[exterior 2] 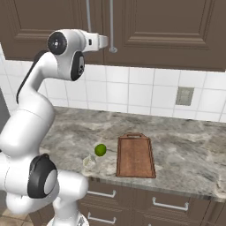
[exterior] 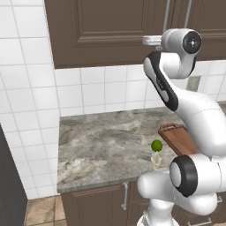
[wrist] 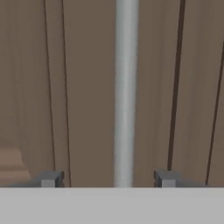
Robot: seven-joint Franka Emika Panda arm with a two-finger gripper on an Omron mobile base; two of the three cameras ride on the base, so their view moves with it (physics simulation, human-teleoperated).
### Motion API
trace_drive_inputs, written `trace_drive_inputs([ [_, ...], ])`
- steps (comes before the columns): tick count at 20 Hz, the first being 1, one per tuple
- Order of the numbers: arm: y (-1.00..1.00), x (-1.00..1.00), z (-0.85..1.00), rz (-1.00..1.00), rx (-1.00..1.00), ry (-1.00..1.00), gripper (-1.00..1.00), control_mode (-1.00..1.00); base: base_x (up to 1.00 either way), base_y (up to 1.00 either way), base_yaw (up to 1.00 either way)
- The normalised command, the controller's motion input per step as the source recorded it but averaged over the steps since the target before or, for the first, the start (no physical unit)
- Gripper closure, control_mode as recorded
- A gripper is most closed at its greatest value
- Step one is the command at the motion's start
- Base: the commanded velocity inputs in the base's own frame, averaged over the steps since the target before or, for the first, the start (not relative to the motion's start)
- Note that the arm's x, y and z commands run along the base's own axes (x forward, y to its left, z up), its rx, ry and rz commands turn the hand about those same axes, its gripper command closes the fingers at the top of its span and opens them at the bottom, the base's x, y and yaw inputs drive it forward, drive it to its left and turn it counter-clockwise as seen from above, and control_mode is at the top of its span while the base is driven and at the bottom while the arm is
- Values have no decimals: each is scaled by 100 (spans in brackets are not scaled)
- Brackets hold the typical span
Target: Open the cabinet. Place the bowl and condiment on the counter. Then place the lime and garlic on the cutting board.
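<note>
The dark brown wall cabinet (exterior 2: pixel 145 31) hangs above me with its panelled doors shut, and my arm is raised to it. Below it the grey-brown marbled worktop (exterior: pixel 101 141) runs along the white tiled wall (exterior 2: pixel 132 90). On the stone lies the reddish-brown cutting board (exterior 2: pixel 135 156), flat, its handle end toward the wall. The bright green lime (exterior 2: pixel 100 150) sits on the stone just beside the board, and the pale garlic (exterior 2: pixel 89 163) rests close to the lime, nearer the worktop's front edge — neither is on the board. My jaws (wrist: pixel 107 179) stand wide apart, one tip on either side of a long grey bar handle (wrist: pixel 125 92) — holding nothing, the bar midway between them.
</note>
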Motion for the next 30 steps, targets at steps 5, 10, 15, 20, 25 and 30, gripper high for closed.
trace_drive_inputs([
  [5,23,-26,0,0,0,1,100,-100,0,0,0],
  [10,47,-100,0,2,0,-9,100,-100,0,0,0],
  [15,80,-100,0,3,0,-6,100,-100,0,0,0],
  [20,92,-100,0,2,0,-1,-100,-100,0,0,0],
  [25,71,-100,0,0,6,1,-100,-100,0,0,0],
  [30,16,-100,10,0,26,5,-100,-100,0,0,0],
])
